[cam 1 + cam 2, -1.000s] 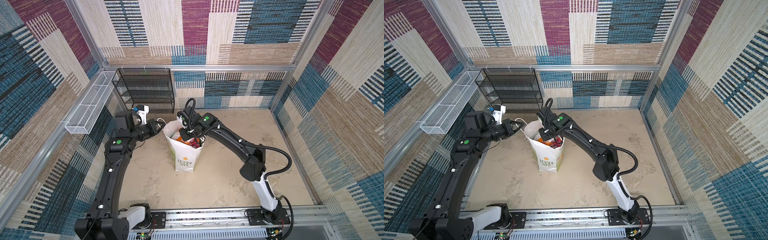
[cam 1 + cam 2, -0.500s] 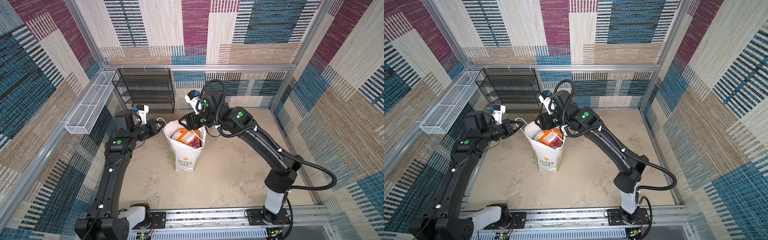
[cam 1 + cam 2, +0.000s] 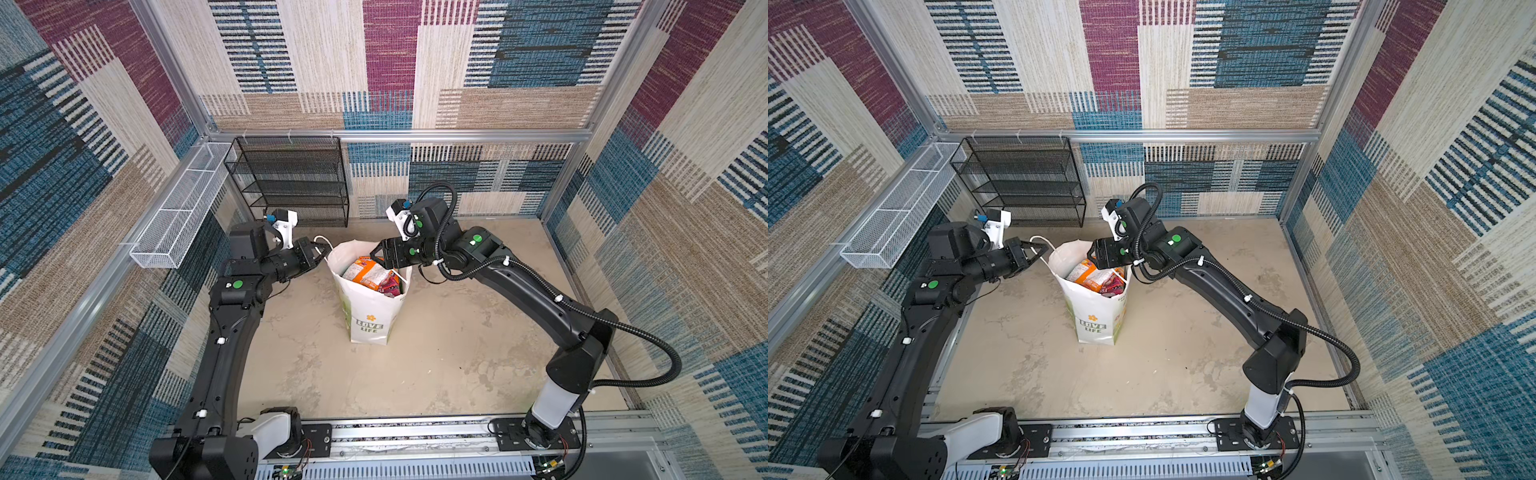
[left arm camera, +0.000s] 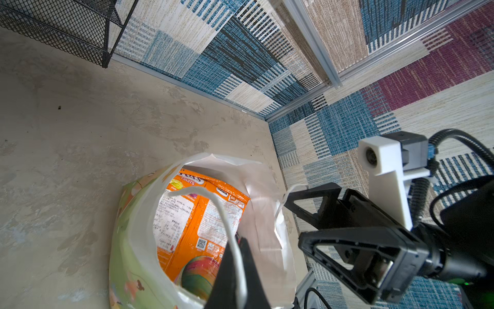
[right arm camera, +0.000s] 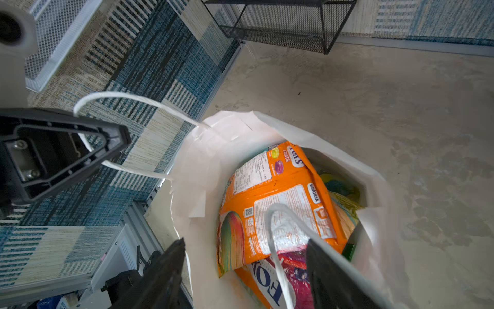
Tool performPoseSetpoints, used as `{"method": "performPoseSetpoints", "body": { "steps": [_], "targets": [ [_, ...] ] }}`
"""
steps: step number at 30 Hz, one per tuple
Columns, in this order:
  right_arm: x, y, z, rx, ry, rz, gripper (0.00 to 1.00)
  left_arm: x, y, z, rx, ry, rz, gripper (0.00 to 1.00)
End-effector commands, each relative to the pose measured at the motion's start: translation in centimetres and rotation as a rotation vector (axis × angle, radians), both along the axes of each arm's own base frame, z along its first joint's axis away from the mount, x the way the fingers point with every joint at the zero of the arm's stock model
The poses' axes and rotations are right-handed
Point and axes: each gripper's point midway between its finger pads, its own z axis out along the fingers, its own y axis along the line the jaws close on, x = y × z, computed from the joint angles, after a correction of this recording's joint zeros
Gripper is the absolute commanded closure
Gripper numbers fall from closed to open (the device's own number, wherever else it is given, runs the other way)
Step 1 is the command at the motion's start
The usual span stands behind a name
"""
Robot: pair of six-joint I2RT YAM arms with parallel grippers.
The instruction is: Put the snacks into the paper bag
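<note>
The white paper bag (image 3: 374, 316) (image 3: 1096, 320) stands upright mid-floor with its mouth held wide. Several snacks (image 3: 368, 270) (image 3: 1090, 274) fill it: an orange packet (image 5: 280, 192) (image 4: 192, 222) lies on top of a purple-pink one (image 5: 294, 267). My left gripper (image 3: 322, 251) (image 3: 1044, 249) (image 4: 238, 267) is shut on the bag's white cord handle (image 4: 213, 199) (image 5: 133, 97), pulling it to the left. My right gripper (image 3: 376, 259) (image 3: 1092, 253) (image 5: 244, 243) hovers open and empty just above the bag's right rim. The other cord handle (image 5: 272, 240) runs between its fingers.
A black mesh rack (image 3: 291, 183) stands against the back wall behind the bag. A white wire basket (image 3: 178, 212) hangs on the left wall. Patterned walls close in three sides, and the arms' base rail (image 3: 415, 436) runs along the front.
My right gripper has risen out of the bag, opened and drawn back to the right, leaving the orange packet on top. The left gripper has kept its hold on the handle.
</note>
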Motion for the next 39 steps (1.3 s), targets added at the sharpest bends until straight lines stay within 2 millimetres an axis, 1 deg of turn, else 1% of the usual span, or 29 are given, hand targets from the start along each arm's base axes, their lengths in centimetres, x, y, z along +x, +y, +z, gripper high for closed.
{"method": "performPoseSetpoints", "body": {
  "steps": [1, 4, 6, 7, 8, 10, 12, 14, 16, 17, 18, 19, 20, 22, 24, 25, 26, 27, 28, 32, 35, 39],
  "targets": [
    [0.6, 2.1, 2.0, 0.099, -0.033, 0.048, 0.28, 0.1, -0.2, 1.2, -0.019, -0.044, -0.012, 0.95],
    [1.1, 3.2, 2.5, 0.13, -0.034, 0.079, 0.32, 0.2, -0.2, 1.1, -0.016, -0.043, -0.01, 0.95],
    [0.7, 4.2, 3.2, 0.171, -0.027, 0.132, 0.4, 0.2, -0.2, 1.0, -0.014, -0.042, -0.009, 0.95],
    [0.6, 4.6, 3.6, 0.19, -0.022, 0.154, 0.48, 0.2, -0.2, 1.0, -0.015, -0.042, -0.01, 0.95],
    [0.3, 5.0, 4.2, 0.217, -0.021, 0.184, 0.62, 0.2, -0.2, 1.0, -0.016, -0.041, -0.01, 0.95],
    [-0.7, 5.2, 5.9, 0.27, -0.04, 0.237, 0.83, 0.1, -0.2, 1.2, -0.015, -0.047, -0.01, 0.95],
    [-1.6, 4.9, 7.7, 0.312, -0.072, 0.265, 0.94, 0.1, -0.2, 1.2, -0.014, -0.051, -0.01, 0.96],
    [-2.3, 3.7, 10.0, 0.343, -0.125, 0.265, 1.0, 0.1, -0.4, 1.5, -0.029, -0.053, -0.023, 0.96],
    [-2.3, 2.1, 11.5, 0.35, -0.166, 0.224, 1.0, -0.1, -1.0, 2.3, -0.049, -0.076, -0.063, 0.97],
    [-2.0, 0.9, 12.0, 0.349, -0.175, 0.184, 1.0, -0.2, -1.1, 2.7, -0.049, -0.085, -0.067, 0.97],
    [-1.6, -0.3, 12.0, 0.343, -0.171, 0.14, 1.0, -0.3, -1.1, 2.9, -0.046, -0.095, -0.062, 0.97],
    [-1.4, -1.3, 11.7, 0.323, -0.161, 0.099, 0.97, -0.3, -1.0, 3.0, -0.039, -0.104, -0.057, 0.96],
    [-1.3, -2.2, 11.2, 0.293, -0.151, 0.055, 0.87, -0.3, -0.8, 2.8, -0.027, -0.101, -0.045, 0.96],
    [-1.6, -3.5, 9.3, 0.258, -0.105, -0.009, 0.77, -0.2, -0.5, 2.2, -0.009, -0.089, -0.026, 0.95],
    [-2.9, -3.7, 7.4, 0.294, -0.059, 0.009, 0.59, 0.0, -0.5, 2.1, -0.013, -0.084, -0.028, 0.95],
    [-3.3, -3.7, 6.4, 0.296, -0.035, 0.008, 0.54, 0.1, -0.6, 2.0, -0.019, -0.078, -0.028, 0.95],
    [-3.2, -3.9, 5.5, 0.279, -0.022, -0.009, 0.51, 0.3, -0.6, 1.9, -0.023, -0.075, -0.028, 0.95],
    [-2.9, -4.2, 4.0, 0.253, -0.004, -0.037, 0.48, 0.4, -0.6, 1.8, -0.025, -0.072, -0.03, 0.96],
    [-2.5, -4.4, 3.2, 0.236, 0.006, -0.062, 0.45, 0.5, -0.6, 1.5, -0.024, -0.063, -0.03, 0.96],
    [-2.0, -3.9, 2.3, 0.26, 0.009, -0.069, 0.35, 0.6, -0.4, 0.9, -0.009, -0.049, -0.018, 0.96],
    [-1.2, -2.8, 1.9, 0.272, 0.027, -0.055, 0.34, 0.8, -0.3, 0.6, -0.011, -0.044, -0.015, 0.96],
    [-0.5, -1.2, 2.3, 0.327, 0.051, -0.024, 0.33, 1.0, -0.3, 0.1, -0.02, -0.027, -0.016, 0.96]
  ]
}}
